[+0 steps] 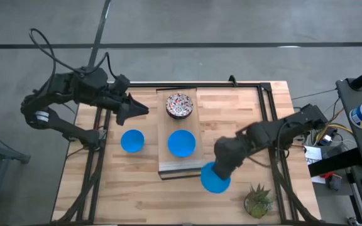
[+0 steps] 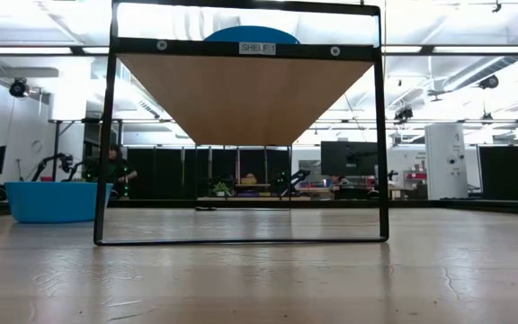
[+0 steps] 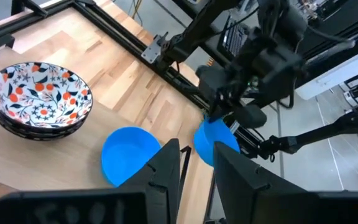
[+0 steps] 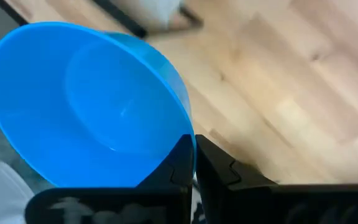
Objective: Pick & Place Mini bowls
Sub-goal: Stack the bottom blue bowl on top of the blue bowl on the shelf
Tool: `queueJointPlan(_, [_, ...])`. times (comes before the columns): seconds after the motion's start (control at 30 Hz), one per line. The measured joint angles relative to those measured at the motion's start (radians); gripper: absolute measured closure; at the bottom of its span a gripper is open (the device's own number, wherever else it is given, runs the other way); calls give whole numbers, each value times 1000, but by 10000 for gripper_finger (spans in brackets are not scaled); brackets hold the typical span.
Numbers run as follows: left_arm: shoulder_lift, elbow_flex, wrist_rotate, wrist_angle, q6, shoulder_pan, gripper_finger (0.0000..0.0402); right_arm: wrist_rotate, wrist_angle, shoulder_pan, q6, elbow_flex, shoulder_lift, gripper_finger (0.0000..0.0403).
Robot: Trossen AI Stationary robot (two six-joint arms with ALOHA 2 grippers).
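A: Right wrist view has your right gripper [image 4: 194,163] with its fingers pinched narrow on the rim of a blue bowl [image 4: 89,102], tilted above the bench [image 4: 278,81]. Why the rim?

B: Probably because the wall is thin enough to clamp. From above, you carry that bowl just off the near end of the wooden board [image 1: 177,166], beside the potted plant [image 1: 257,199].

A: And the rest?

B: A second blue bowl [image 1: 181,142] and the stacked speckled bowls [image 1: 179,105] sit on the board; a third blue bowl [image 1: 132,140] lies beside it. Your left gripper [image 1: 140,110] waits nearby, fingers parted and empty.
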Motion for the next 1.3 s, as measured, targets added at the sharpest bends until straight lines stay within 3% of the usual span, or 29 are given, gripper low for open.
queueJointPlan(0.2, [-13, 0, -4, 2, 0, 0, 313, 91, -29, -102, -70, 91, 0, 394])
queueJointPlan(0.57, [-16, 0, -3, 2, -5, 0, 313, 89, -27, -283, -192, 168, 20, 394])
queueJointPlan(1.0, [-23, 0, -3, -15, -5, 0, 313, 83, -56, -404, -375, 420, 244, 394])
queueJointPlan(1.3, [-25, 0, -6, -42, -5, 0, 313, 41, -135, -417, -433, 518, 370, 394])
